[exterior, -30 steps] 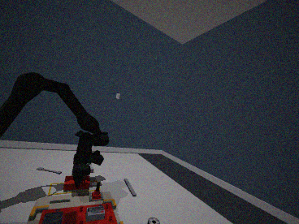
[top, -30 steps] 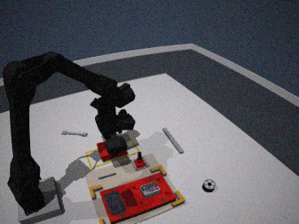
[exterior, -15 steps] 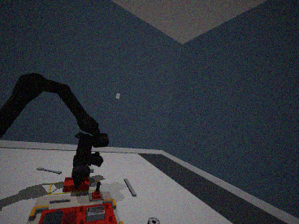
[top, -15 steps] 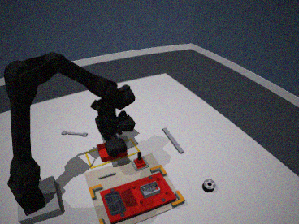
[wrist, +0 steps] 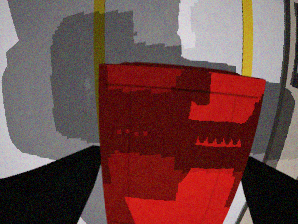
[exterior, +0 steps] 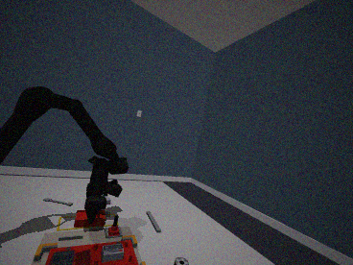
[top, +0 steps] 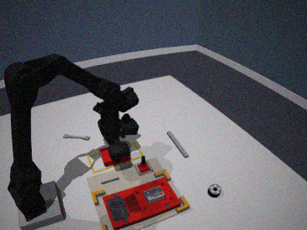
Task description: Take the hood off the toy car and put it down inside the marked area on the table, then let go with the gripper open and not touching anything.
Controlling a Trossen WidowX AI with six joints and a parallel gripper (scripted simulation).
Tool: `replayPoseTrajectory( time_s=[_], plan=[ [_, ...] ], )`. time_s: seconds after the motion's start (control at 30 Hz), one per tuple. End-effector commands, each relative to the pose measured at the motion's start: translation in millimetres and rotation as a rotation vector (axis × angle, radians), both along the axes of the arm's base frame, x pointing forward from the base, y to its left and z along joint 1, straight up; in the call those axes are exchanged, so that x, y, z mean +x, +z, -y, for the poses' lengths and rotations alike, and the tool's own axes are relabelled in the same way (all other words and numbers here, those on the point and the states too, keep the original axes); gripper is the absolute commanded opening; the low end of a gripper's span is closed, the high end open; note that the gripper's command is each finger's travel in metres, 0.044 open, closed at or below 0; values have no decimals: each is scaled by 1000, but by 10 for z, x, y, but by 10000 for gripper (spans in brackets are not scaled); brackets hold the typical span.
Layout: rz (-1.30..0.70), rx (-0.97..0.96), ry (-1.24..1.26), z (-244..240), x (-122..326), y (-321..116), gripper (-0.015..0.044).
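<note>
The red hood [top: 108,156] [exterior: 82,218] [wrist: 150,175] is at the yellow outlined area [top: 91,163] [wrist: 247,35], away from the car. It appears inside the outline in the top view; in the wrist view it overlaps the left line. Whether it lies flat is hard to tell. My gripper [top: 119,153] [exterior: 93,216] [wrist: 173,160] is closed on the hood, one finger on each side, low over it. The fingers touch its edges. The red toy car [top: 171,192] [exterior: 91,255] sits between orange corner brackets, its grey engine part showing.
A small red block with a black post [top: 143,167] [exterior: 113,230] stands close to the right of my gripper. A grey wrench [top: 76,137] [exterior: 58,202] lies at the left, a grey bar [top: 177,144] [exterior: 153,222] at the right, and a wheel [top: 214,190] [exterior: 181,261] near the front right.
</note>
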State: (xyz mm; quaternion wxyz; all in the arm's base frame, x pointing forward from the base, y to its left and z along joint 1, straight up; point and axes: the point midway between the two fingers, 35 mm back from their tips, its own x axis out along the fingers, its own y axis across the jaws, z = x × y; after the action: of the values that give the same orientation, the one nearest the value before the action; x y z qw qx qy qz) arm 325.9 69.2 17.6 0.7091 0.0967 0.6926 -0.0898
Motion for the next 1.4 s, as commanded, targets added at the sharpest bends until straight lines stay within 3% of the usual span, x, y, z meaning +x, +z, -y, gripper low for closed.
replayPoseTrajectory(
  time_s=[0.0, 0.27, 1.37],
  plan=[
    [0, 0, 0, -1, 6, 63, 440],
    [-3, 0, 0, 5, -12, 720, 440],
    [-3, 0, 0, 5, -12, 720, 440]
  ],
)
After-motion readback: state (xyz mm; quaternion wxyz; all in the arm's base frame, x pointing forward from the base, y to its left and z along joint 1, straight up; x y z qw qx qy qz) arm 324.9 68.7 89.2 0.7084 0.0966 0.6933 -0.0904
